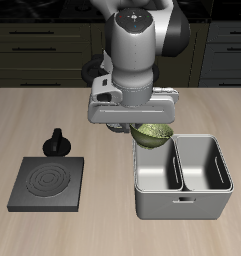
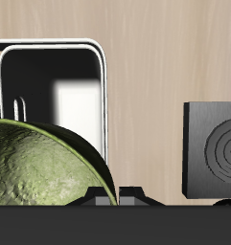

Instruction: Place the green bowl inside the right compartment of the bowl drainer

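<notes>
The green bowl point(image 1: 152, 132) hangs in the air, tilted, over the back rim of the bowl drainer point(image 1: 182, 205), above the compartment nearer the black plate. My gripper point(image 1: 140, 127) is shut on the bowl's rim, and the hand hides most of its fingers. In the wrist view the bowl's mottled olive inside point(image 2: 40, 167) fills the close foreground. Beyond it lies the drainer's rim point(image 2: 100, 67), with one deep grey compartment open below. Both compartments look empty in the exterior view.
A flat black square burner plate point(image 1: 49, 182) point(image 2: 211, 148) lies beside the drainer. A small black knobbed object point(image 1: 58, 143) stands just behind it. Another dark object point(image 1: 92, 70) sits far back, behind the arm.
</notes>
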